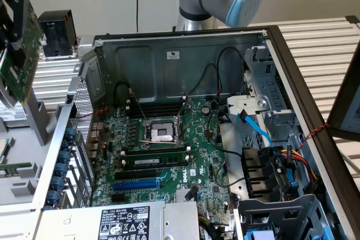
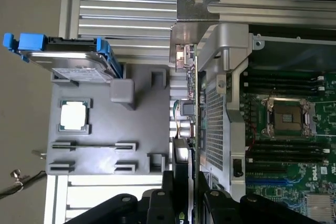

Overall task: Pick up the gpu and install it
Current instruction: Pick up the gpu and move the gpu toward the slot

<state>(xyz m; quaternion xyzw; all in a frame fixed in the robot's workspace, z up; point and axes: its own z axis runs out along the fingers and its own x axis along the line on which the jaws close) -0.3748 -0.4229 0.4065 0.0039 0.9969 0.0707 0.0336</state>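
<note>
The gpu (image 1: 18,63) hangs in the air at the exterior view's far left, outside the open computer case (image 1: 185,49). Its green board is tilted. My gripper (image 1: 12,9) is shut on its upper part. In the wrist view the gpu (image 2: 190,93) appears edge-on, its metal end bracket (image 2: 197,9) farthest from the camera. The black fingers (image 2: 168,182) clamp it from both sides, so the gripper (image 2: 184,179) is shut on the card. The card hovers beside the case's perforated side wall (image 2: 212,124). A blue expansion slot (image 1: 138,185) lies on the motherboard (image 1: 202,155).
Below the card lies a grey parts holder (image 2: 105,140) carrying a processor chip (image 2: 73,115) and a hard drive in blue rails (image 2: 68,61). A memory stick (image 1: 154,161) sits in the motherboard. Cables (image 1: 281,161) and drive cages (image 1: 270,88) crowd the case's right side.
</note>
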